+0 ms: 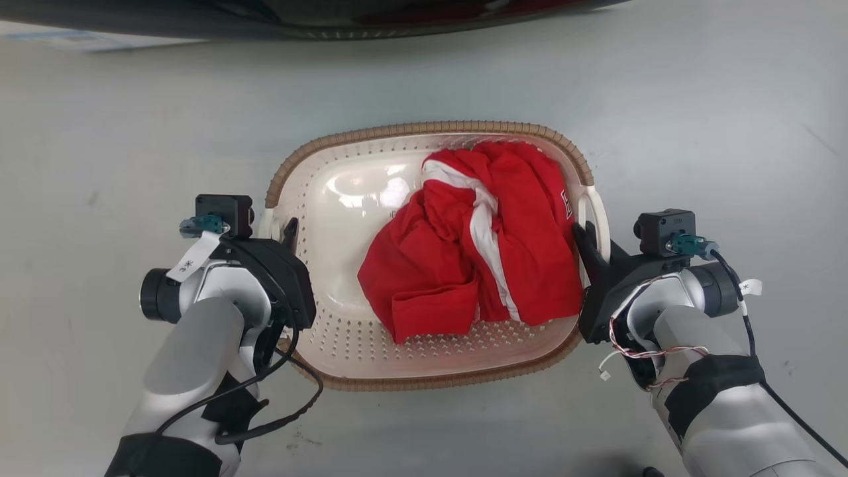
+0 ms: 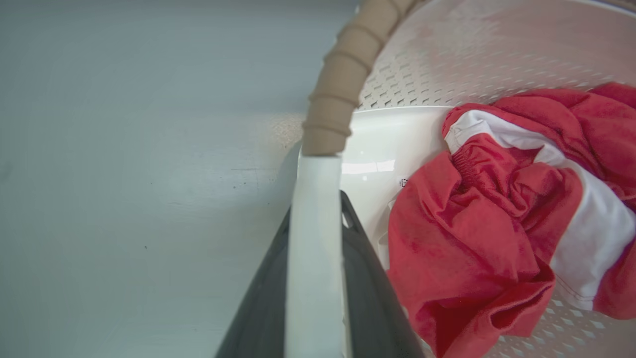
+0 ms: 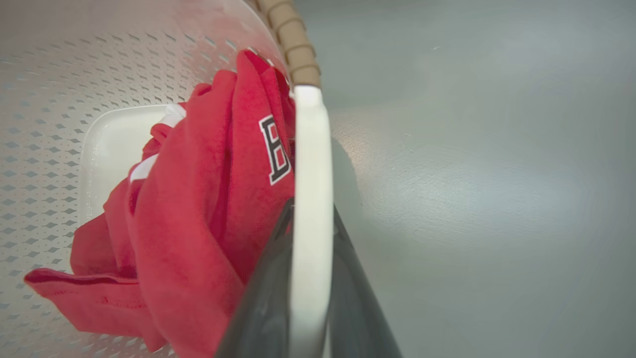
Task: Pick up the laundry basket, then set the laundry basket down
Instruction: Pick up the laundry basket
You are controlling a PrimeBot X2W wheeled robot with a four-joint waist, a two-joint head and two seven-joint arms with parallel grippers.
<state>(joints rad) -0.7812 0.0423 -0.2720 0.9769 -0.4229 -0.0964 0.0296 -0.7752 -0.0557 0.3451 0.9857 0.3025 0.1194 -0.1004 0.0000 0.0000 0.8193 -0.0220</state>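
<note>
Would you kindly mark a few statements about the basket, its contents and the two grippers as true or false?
1. The laundry basket holds a red and white garment. True.
2. The left gripper hangs clear of the basket. False: its fingers are closed on the white left handle.
3. The right gripper has one finger on each side of the right handle. True.
4. The garment is bunched at the basket's left end. False: it lies toward the right end, and the left part of the bottom is bare.
</note>
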